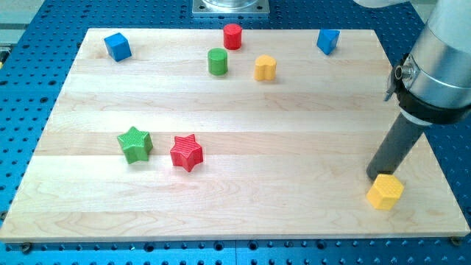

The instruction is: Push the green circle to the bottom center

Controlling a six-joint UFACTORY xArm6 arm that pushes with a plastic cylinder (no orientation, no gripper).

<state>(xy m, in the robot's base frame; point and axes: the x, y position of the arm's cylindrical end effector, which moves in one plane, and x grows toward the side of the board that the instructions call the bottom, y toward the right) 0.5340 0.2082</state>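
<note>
The green circle (217, 62) is a short green cylinder near the view's top, a little left of centre, on the wooden board (235, 213). A red cylinder (232, 36) stands just above and to its right, and a yellow block (265, 68) lies to its right. My tip (374, 177) is far away at the view's lower right, touching the upper left side of a yellow block (385, 192). The dark rod rises from there to the arm at the view's right edge.
A green star (135, 143) and a red star (186, 152) lie side by side at the left of the board's middle. A blue cube (117, 46) sits at the top left and a blue block (327, 41) at the top right.
</note>
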